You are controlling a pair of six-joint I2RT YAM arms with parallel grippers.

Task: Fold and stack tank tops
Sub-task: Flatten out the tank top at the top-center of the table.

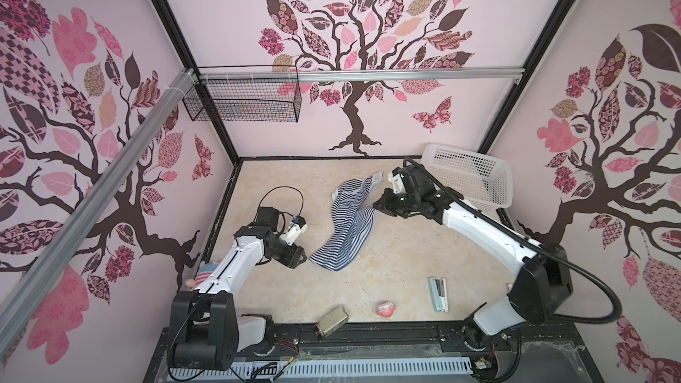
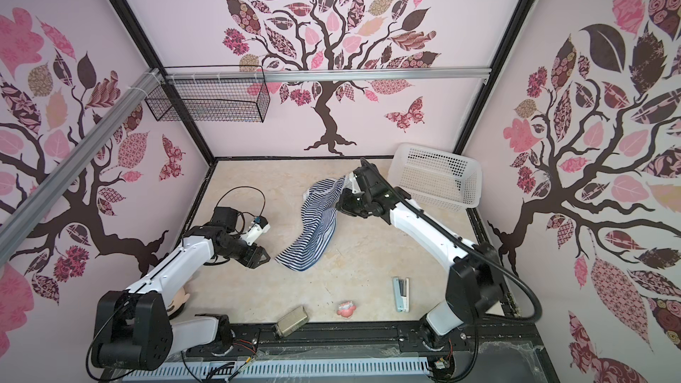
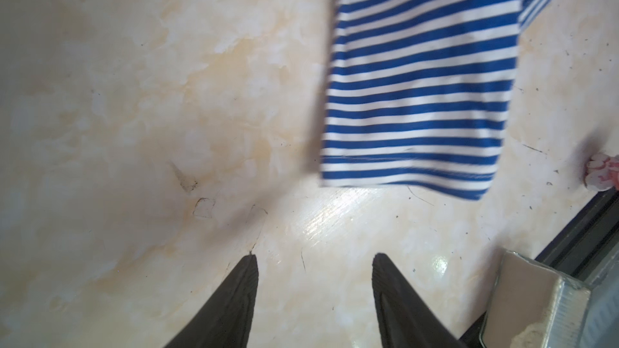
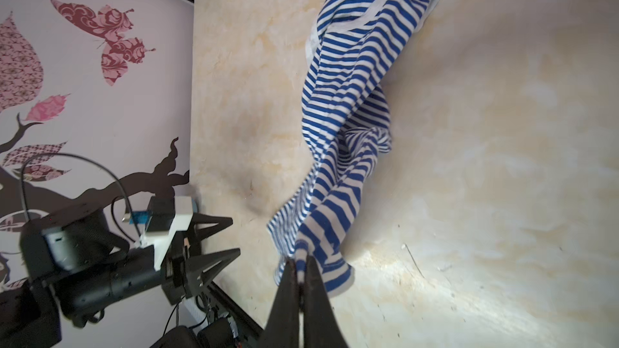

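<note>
The right end effector (image 4: 300, 261) is pressed together on a bunched edge of the tank top (image 1: 350, 222), holding that part up off the bench (image 1: 405, 263) just beside the white basket (image 1: 468, 178). From there the cloth sags in a twisted band away from the basket. Its hem hangs above the bench near the left end effector (image 3: 315, 257), whose jaws stand spread with nothing between them. The garment looks light, limp and not fragile. It will likely drape and bunch rather than keep a shape, so the hem corners or shoulder straps seem the best holds. Counted: one tank top, one basket, two end effectors.
</note>
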